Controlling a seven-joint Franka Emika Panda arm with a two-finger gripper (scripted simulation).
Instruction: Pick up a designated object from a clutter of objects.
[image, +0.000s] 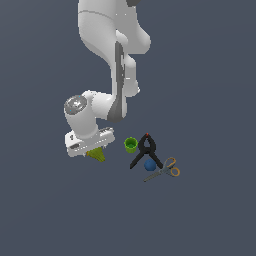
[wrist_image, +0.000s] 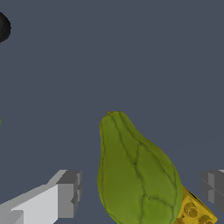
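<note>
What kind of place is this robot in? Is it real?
Probably not real: it looks like a computer simulation. The floor is one flat grey-blue sheet with no walls, and the scissors, green cup and the pear-shaped lump between the claw fingers look computer-drawn.

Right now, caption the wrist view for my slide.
Open end effector straddling the olive-green pear, a yellow block beside it.

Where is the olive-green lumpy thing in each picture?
Exterior view: the olive lump peeks out just under the gripper, to the exterior view's left of the green cup.
Wrist view: the olive lump is big and close, between the two grey fingers, with a yellow block beside it.
Shared landmark: the gripper, right over the lump in both views.
</note>
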